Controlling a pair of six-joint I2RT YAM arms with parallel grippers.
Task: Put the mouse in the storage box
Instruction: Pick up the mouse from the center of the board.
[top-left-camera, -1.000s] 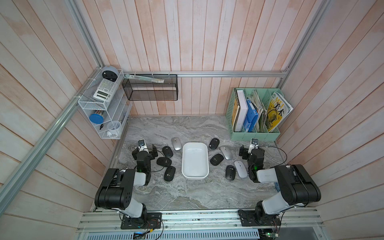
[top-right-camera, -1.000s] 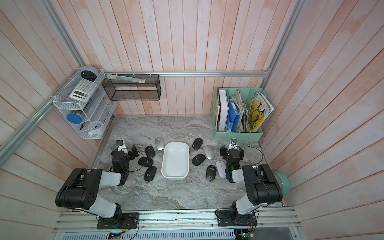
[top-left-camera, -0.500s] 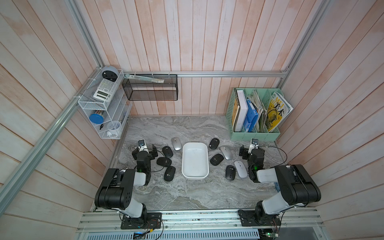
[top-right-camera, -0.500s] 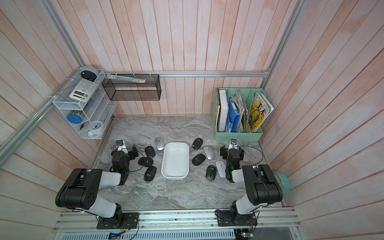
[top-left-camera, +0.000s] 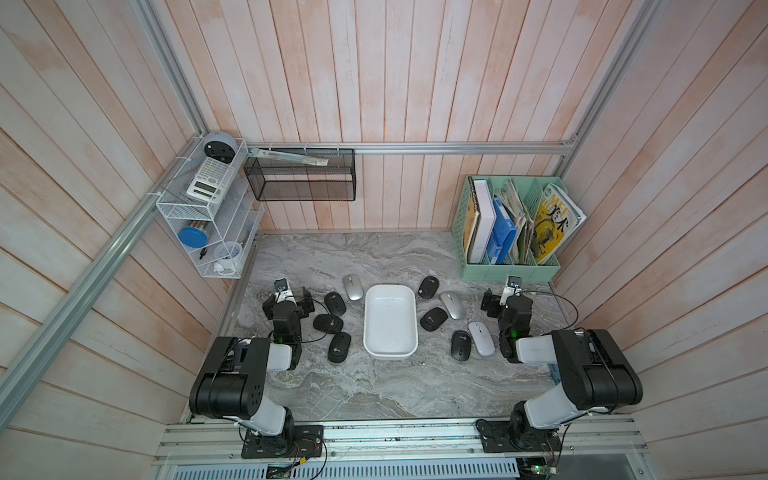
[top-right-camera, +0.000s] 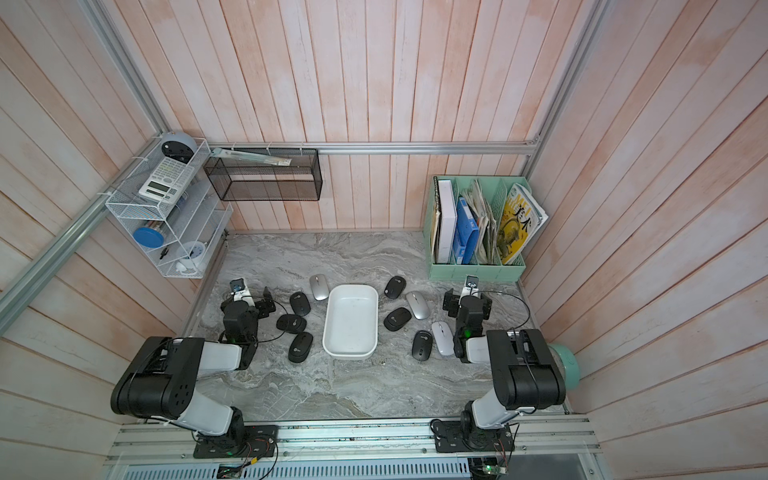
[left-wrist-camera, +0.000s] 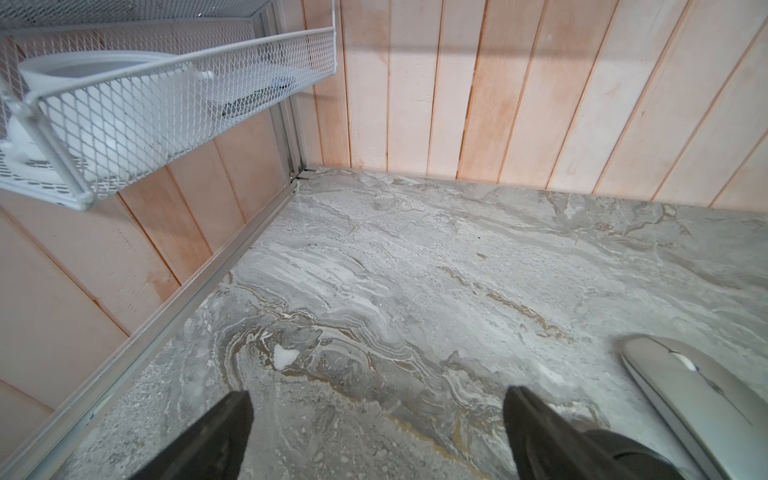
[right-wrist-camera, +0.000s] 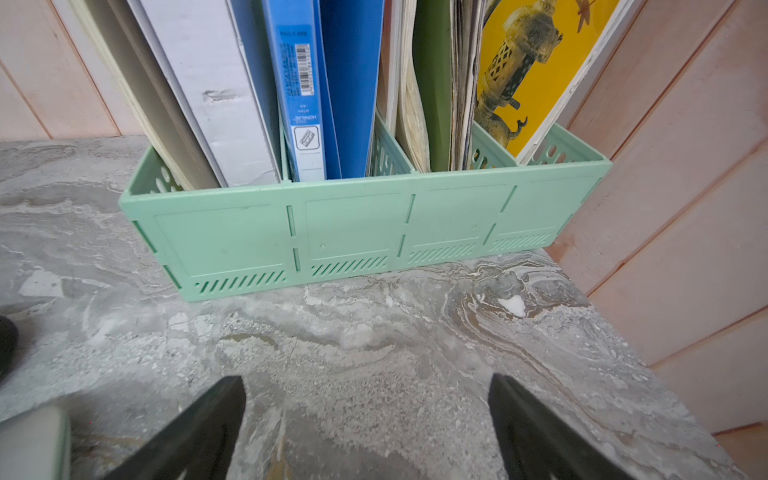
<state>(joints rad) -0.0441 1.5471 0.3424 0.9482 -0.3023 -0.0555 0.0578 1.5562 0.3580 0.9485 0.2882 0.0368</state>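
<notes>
- No mouse has moved since the earlier frames; both arms are moving slowly.
- Left tool (left-wrist-camera: 374, 399) and right tool (right-wrist-camera: 365, 386) stand apart, empty, over bare table (top-left-camera: 374, 257).
- Box (top-left-camera: 390, 354) stands mid-table, empty; mice lie on either side of it, none picked up yet.
- Next, likely: reach for a near one, perhaps the silver mouse (left-wrist-camera: 698, 399) beside the left tool.
- Count: six black mice (top-left-camera: 335, 303), two silver, one white mouse (top-left-camera: 481, 338); one box.

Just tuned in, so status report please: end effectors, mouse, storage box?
Left end effector open, empty. Right end effector open, empty. Storage box empty; mice all outside on tabletop. Nothing blocking.
</notes>
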